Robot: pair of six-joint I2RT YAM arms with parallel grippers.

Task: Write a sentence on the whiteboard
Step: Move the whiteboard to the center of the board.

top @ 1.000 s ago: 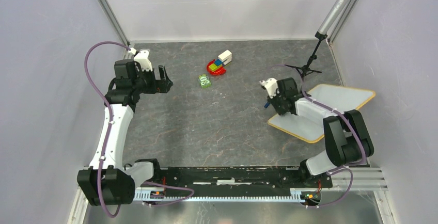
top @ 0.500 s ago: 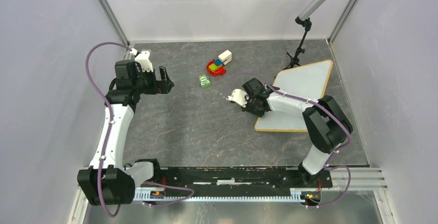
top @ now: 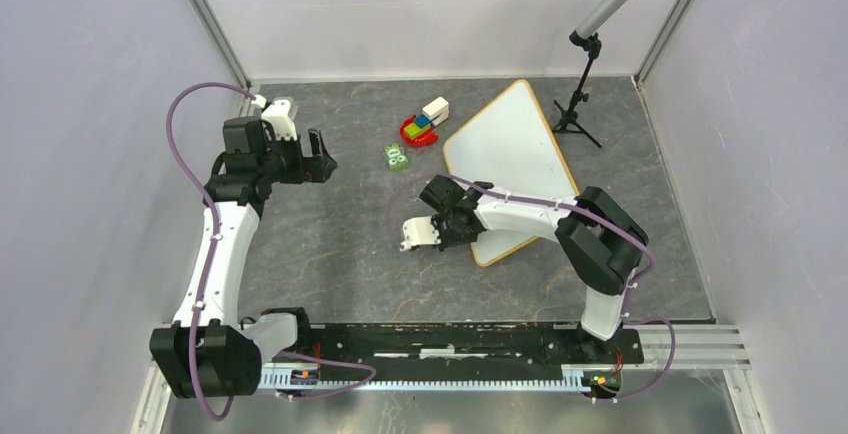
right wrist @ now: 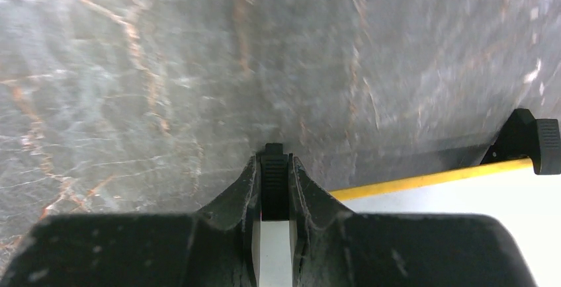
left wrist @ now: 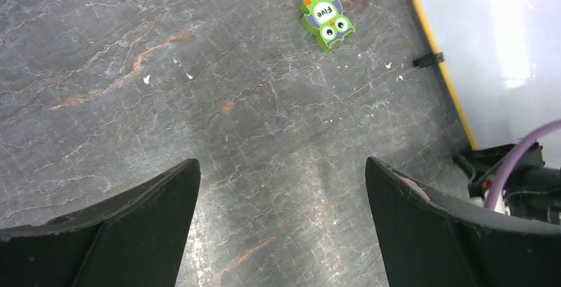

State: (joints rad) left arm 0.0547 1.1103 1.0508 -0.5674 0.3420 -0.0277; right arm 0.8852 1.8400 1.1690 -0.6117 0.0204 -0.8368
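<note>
The whiteboard (top: 510, 159) lies flat at centre right, turned on a slant, its white face blank. No sentence shows on it. My right gripper (top: 462, 229) is at the board's left edge near its lower corner. In the right wrist view the gripper (right wrist: 273, 161) is shut on a black ribbed clip (right wrist: 274, 178) of the board. The yellow rim (right wrist: 423, 180) and a second clip (right wrist: 532, 145) run off to the right. My left gripper (top: 318, 154) is open and empty, held over bare table at the left (left wrist: 281, 188). The board's edge also shows in the left wrist view (left wrist: 489, 49).
A green owl block marked "Five" (top: 397, 157) (left wrist: 326, 19) and a red toy with coloured blocks (top: 422, 126) lie left of the board's far corner. A black tripod stand (top: 578, 109) with a grey pole stands at the back right. Walls close in three sides.
My right gripper has swung left and nearer, pulling the whiteboard with it from the right wall to the centre and turning it. The left arm has not moved.
</note>
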